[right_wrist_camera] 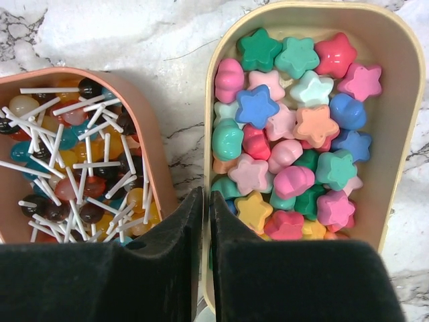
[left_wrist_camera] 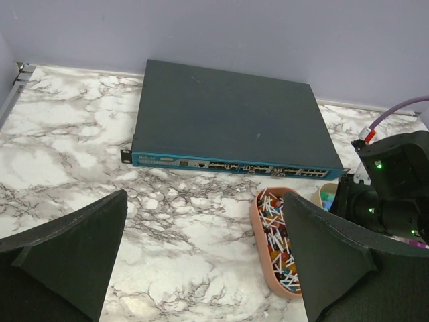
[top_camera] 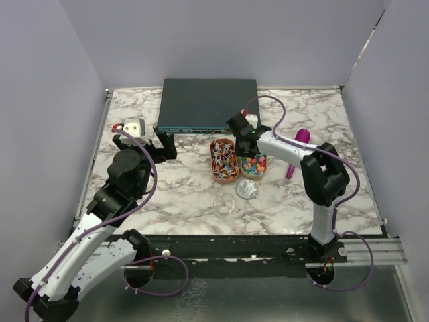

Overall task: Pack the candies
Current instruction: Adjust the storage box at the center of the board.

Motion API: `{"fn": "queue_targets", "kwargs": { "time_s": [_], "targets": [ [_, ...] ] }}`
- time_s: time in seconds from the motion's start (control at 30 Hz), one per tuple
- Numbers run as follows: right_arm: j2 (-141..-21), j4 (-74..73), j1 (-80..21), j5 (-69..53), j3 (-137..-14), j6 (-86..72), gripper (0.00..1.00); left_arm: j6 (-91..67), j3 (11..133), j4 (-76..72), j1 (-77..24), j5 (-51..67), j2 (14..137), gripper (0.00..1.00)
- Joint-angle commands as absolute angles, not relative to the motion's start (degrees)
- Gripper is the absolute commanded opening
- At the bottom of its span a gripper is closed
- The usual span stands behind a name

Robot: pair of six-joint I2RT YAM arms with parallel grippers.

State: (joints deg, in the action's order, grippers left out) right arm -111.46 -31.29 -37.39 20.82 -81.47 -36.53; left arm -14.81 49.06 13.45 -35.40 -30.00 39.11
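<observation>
The candies [right_wrist_camera: 295, 127], pastel stars and shells, fill the beige tray [right_wrist_camera: 395, 134], which sits just beside the lollipop tray [right_wrist_camera: 151, 157], within easy reach of the right arm. The right claw [right_wrist_camera: 206, 201] hangs at the beige tray's left wall, jaws drawn to a thin slit in line with it. I cannot tell whether they pinch it, but it looks set to steady or shift the tray. The left claw [left_wrist_camera: 201, 261] is spread wide, well apart, likely keeping clear. The scoop [top_camera: 299, 144] lies untouched by the right arm
</observation>
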Motion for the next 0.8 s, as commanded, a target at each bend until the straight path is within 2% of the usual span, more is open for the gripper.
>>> {"fn": "queue_targets", "kwargs": {
  "time_s": [0.0,0.07,0.1,0.4,0.6,0.67,0.77],
  "targets": [
    [-112.2,-30.7,-37.3,20.6,-81.9,-36.7,0.09,-14.8,49.9,14.5,-35.8,-29.4,38.9,0.99],
    [-112.2,-30.7,-37.3,20.2,-81.8,-35.6,0.01,-14.8,49.9,14.5,-35.8,-29.4,39.0,0.99],
    [-112.2,-30.6,-37.3,20.0,-81.7,-35.1,0.01,-14.8,49.8,14.5,-35.8,-29.4,39.0,0.99],
    [-107.5,-24.4,-37.6,14.0,-75.7,-30.1,0.01,-14.9,49.8,14.5,-35.8,-28.9,39.8,0.99],
    [-106.8,-24.0,-38.3,13.8,-75.8,-28.8,0.01,-14.9,49.9,14.5,-35.8,-28.6,40.2,0.99],
    [-107.0,-25.0,-38.3,15.1,-76.5,-29.3,0.07,-14.9,49.9,14.5,-35.8,-28.6,40.3,0.99],
    [-106.7,-25.7,-38.3,16.2,-77.0,-29.3,0.23,-14.9,49.9,14.5,-35.8,-28.6,40.3,0.99]
  ]
}}
